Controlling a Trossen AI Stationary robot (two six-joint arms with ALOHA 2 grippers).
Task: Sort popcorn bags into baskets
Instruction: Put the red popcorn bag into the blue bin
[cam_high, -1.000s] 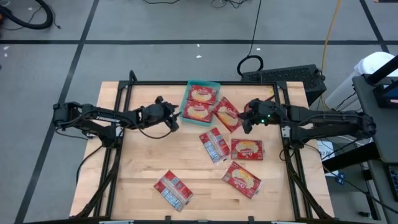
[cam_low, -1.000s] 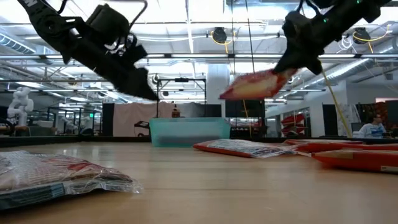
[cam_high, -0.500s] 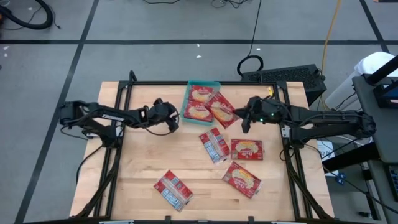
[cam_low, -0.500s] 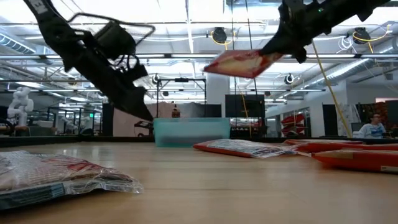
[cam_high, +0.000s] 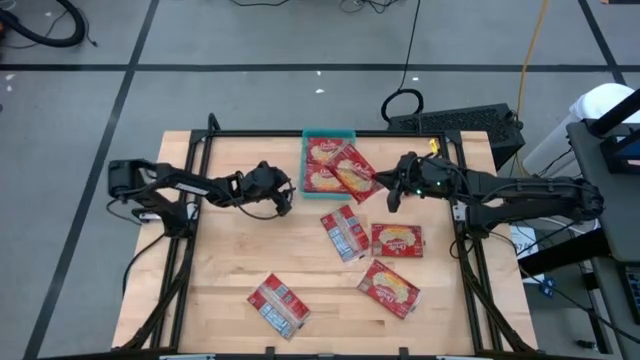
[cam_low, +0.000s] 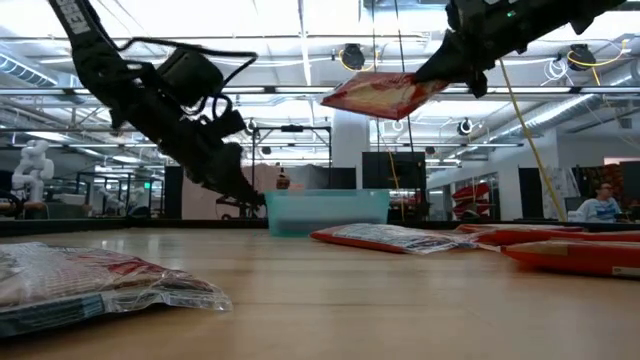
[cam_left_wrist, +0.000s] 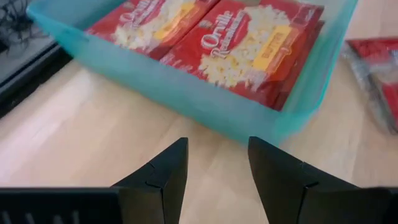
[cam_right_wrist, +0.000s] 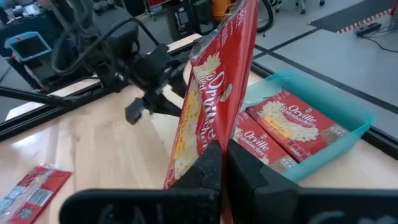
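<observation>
Two bags lie side by side in the teal tray (cam_high: 329, 135), which I take as the landmark; it sits at the far middle of the table (cam_high: 230, 260). My right gripper (cam_high: 389, 196) is just to the right of the tray, its fingers pressed together on the edge of a third bag (cam_high: 354, 172). From above, that held bag overhangs the tray's right near corner and partly covers the bags inside. In the low view it hangs flat in the air well above the tray (cam_low: 326, 211), touching nothing but the gripper (cam_low: 432, 78). In the right wrist view the held bag (cam_right_wrist: 208, 106) stands on edge between my fingers (cam_right_wrist: 208, 168), with the tray (cam_right_wrist: 348, 137) and its two bags (cam_right_wrist: 283, 127) beyond.

My left gripper (cam_high: 283, 198) is just to the left of the tray, clear of its wall. Its fingers (cam_left_wrist: 165, 177) are spread and hold nothing; in the left wrist view they point at the tray's near wall (cam_left_wrist: 186, 93), with bare wood between them. In the low view this gripper (cam_low: 250, 195) hangs low, just above the table, to the left of the tray.

Four more bags lie on the table nearer than the tray: one (cam_high: 344, 232) just in front of it, one (cam_high: 397, 240) beside that, one (cam_high: 389, 287) nearer still, and one (cam_high: 277, 305) well apart, near the front edge.
</observation>
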